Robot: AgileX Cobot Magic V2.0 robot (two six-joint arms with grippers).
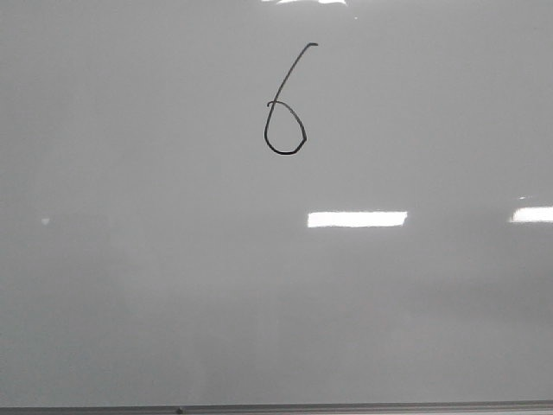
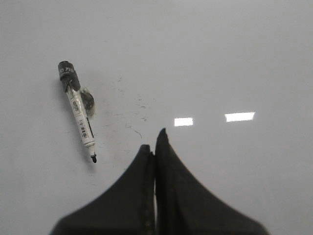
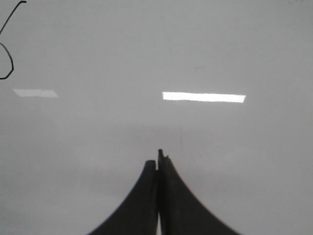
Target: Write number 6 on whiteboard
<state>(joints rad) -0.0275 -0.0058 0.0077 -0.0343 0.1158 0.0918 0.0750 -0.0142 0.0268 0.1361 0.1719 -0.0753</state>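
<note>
A thin black number 6 [image 1: 285,108] is drawn on the upper middle of the glossy grey-white whiteboard [image 1: 130,259]; its edge also shows in the right wrist view [image 3: 11,62]. Neither gripper appears in the front view. An uncapped white marker [image 2: 78,110] with a black tip lies flat on the board in the left wrist view, its cap stuck on the back end. My left gripper [image 2: 154,143] is shut with nothing in it, away from the marker. My right gripper [image 3: 159,157] is shut over bare board, away from the 6.
The board's thin grey frame edge [image 1: 259,408] runs along the near side. Bright rectangular light reflections [image 1: 357,219] lie on the surface. Faint dark smudges [image 2: 134,115] sit on the board between the marker and the left fingers.
</note>
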